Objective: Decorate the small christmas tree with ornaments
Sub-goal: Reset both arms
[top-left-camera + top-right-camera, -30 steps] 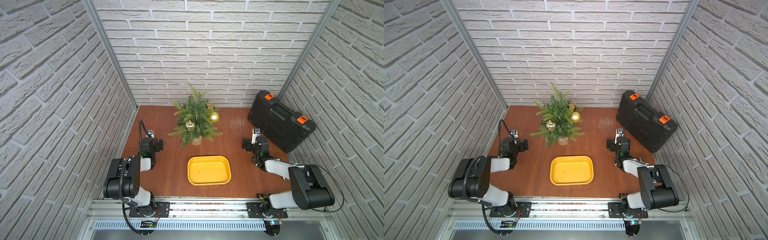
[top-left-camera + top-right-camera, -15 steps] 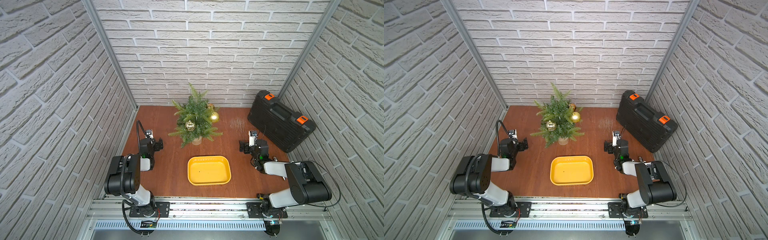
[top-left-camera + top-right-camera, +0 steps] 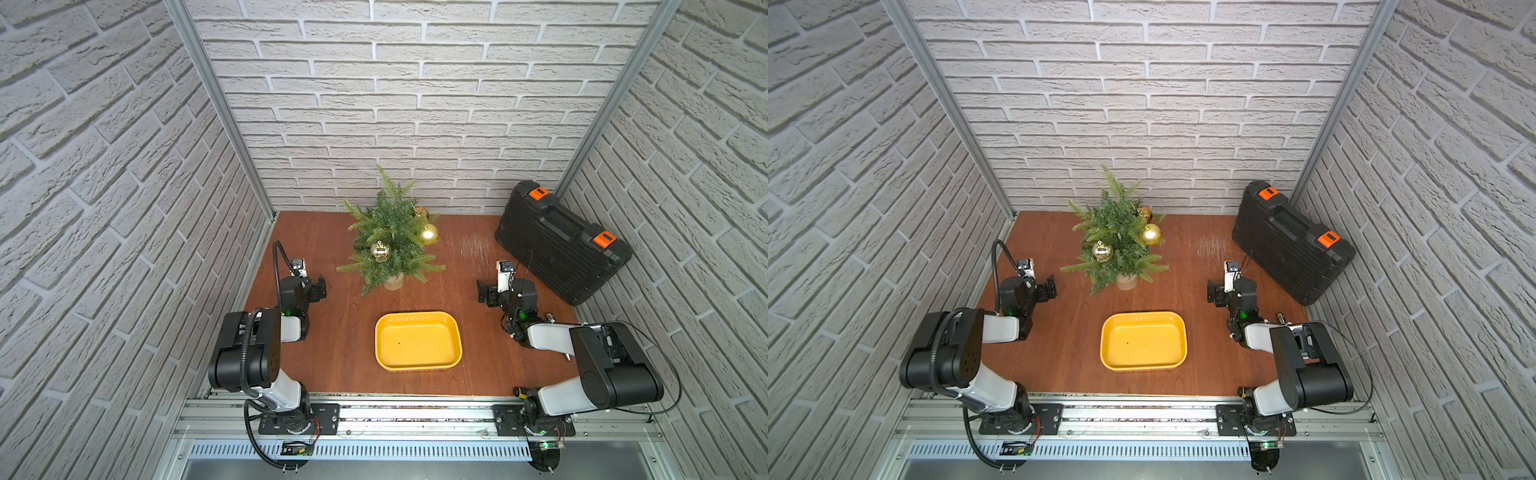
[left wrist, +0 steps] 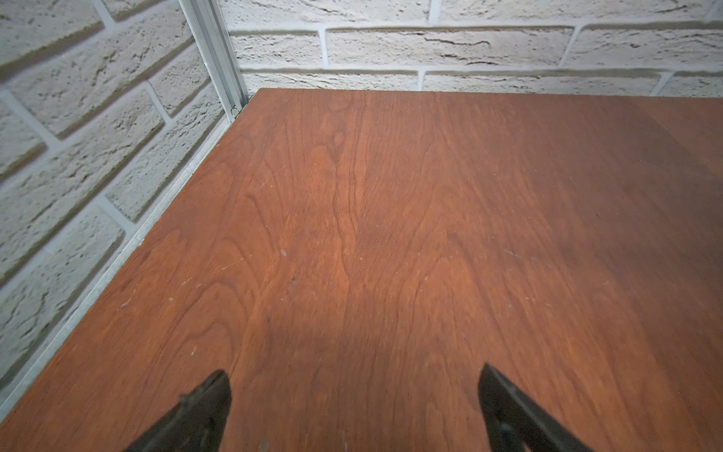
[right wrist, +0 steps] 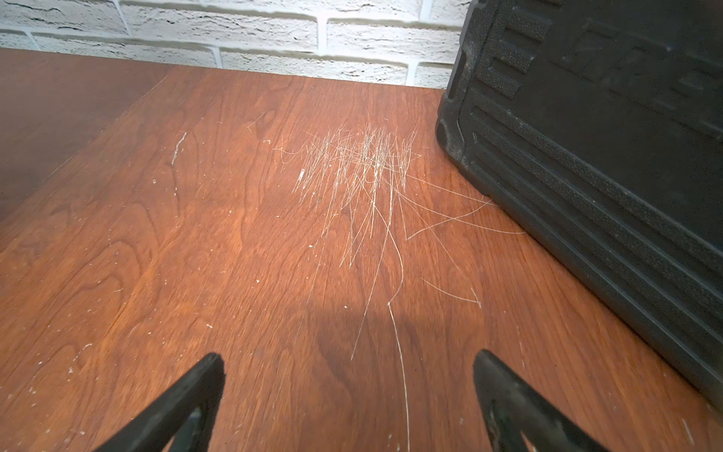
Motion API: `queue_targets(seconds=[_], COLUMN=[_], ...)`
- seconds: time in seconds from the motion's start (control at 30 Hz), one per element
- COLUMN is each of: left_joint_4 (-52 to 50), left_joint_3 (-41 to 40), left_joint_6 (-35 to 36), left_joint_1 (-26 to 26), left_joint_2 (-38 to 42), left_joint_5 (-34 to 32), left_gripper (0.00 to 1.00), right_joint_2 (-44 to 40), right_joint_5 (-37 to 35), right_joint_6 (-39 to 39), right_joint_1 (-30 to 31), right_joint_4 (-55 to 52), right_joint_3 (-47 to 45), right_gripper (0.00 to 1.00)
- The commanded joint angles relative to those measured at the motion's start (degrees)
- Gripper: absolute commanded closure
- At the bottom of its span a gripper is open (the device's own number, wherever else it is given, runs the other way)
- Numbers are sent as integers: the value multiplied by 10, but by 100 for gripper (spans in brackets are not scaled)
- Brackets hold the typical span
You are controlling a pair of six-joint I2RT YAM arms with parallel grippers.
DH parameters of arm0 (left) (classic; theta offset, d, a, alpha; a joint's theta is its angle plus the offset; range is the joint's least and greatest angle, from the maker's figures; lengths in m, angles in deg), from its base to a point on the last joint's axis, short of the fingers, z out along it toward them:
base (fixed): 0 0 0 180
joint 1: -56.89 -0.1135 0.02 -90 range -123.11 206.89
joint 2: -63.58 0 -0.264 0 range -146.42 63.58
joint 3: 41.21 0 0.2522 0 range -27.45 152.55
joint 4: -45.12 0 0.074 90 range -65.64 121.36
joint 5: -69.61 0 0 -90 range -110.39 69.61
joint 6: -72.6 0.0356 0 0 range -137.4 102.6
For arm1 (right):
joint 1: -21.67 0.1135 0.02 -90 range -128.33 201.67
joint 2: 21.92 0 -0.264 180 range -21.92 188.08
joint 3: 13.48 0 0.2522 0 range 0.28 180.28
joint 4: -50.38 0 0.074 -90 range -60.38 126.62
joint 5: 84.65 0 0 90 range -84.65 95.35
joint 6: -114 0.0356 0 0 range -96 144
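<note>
Top view: ornaments (image 3: 428, 235) hung on tree (image 3: 388, 249).
Jaws: L gripper (image 4: 352, 387), R gripper (image 5: 348, 371) wide, empty.
Risk: stray swing could topple tree.

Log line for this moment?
ornaments: three on small christmas tree | yellow tray: no ornaments | left gripper: open, empty | right gripper: open, empty

Both top views are bright and even, lit softly from overhead with no hard shadows. Small glare spots on the ornaments (image 3: 428, 235). Wide-angle warp bends the brick wall (image 3: 104, 166) lines near the frame edges. Wrist views are dimmer and warmer. The table (image 4: 391, 195) is sharp mid-frame, with a soft shadow patch ahead of the left gripper (image 4: 354, 370), whose tips are blurred and out of focus. Same for the right gripper (image 5: 348, 354). The black case (image 5: 587, 156) is underexposed; the scratches (image 5: 364, 164) catch light.
</note>
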Motion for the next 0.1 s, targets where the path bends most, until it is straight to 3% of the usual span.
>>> queue_targets(seconds=[0.0,0.07], left_joint_4=[41,41], left_joint_3=[-7,-7], left_joint_6=[2,2], left_joint_1=[1,1], left_joint_2=[-1,-1], left_joint_5=[-1,-1], left_gripper=[2,2], right_joint_2=[-4,-11], right_joint_5=[7,6], right_joint_6=[-4,-4], right_joint_1=[-2,-3], right_joint_4=[27,30], right_joint_3=[0,-7], right_gripper=[1,1])
